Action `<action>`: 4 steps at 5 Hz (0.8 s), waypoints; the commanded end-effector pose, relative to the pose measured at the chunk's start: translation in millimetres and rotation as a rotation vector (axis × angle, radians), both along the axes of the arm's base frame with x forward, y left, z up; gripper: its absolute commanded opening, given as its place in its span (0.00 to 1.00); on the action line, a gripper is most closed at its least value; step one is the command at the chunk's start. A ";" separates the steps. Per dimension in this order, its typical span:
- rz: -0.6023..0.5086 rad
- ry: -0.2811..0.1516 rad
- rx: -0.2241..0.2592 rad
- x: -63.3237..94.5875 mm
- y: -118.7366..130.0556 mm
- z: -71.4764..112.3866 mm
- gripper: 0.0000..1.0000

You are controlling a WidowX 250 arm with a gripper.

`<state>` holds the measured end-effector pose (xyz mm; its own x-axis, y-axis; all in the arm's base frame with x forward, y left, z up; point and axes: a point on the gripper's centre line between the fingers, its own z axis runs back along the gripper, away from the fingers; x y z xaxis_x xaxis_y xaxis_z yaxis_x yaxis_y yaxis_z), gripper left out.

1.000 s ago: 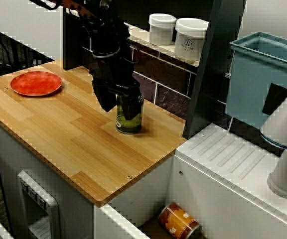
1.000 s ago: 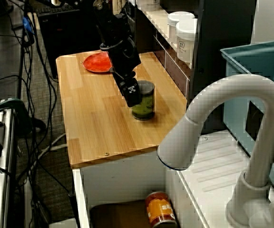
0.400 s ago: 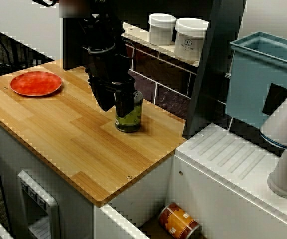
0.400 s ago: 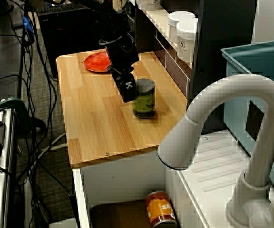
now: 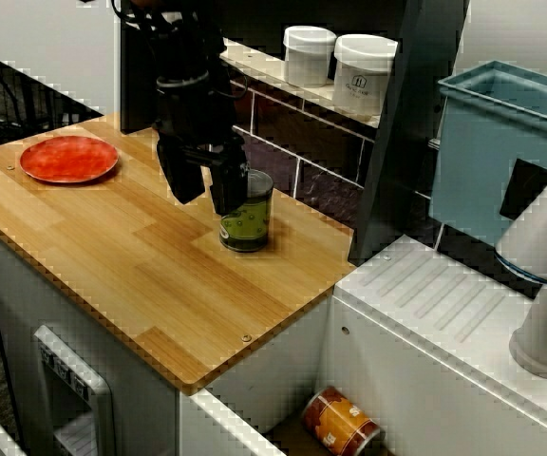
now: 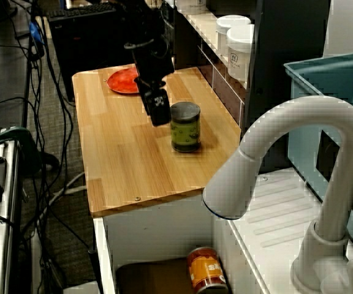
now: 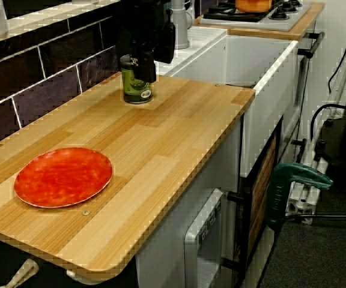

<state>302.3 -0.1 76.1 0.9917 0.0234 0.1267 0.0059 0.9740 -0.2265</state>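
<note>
A green can with a dark lid [image 5: 247, 220] stands upright on the wooden counter [image 5: 112, 252], near the tiled back wall. My black gripper [image 5: 205, 188] hangs just left of the can, a little above the counter, with its fingers spread and nothing between them. Its right finger [image 5: 228, 193] overlaps the can's left side in the view from the front. In the view over the faucet, the gripper [image 6: 158, 111] is apart from the can [image 6: 185, 127]. Along the counter, the gripper [image 7: 143, 71] partly hides the can [image 7: 137, 90].
A red plate [image 5: 69, 158] lies at the counter's far left end. Two white jars [image 5: 309, 55] sit on the shelf behind. A blue bin [image 5: 501, 142] and a white faucet [image 6: 287, 153] stand to the right. An orange can [image 5: 340, 421] lies in the sink.
The gripper, which straddled the green can a second ago, has lifted and drawn back toward the plate. The can stays upright where it was.
</note>
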 end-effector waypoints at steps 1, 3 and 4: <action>-0.024 -0.078 -0.035 6.7 3.1 38.9 1.00; -0.007 -0.152 0.032 36.8 -8.6 44.4 1.00; -0.002 -0.166 0.016 51.8 -7.4 49.1 1.00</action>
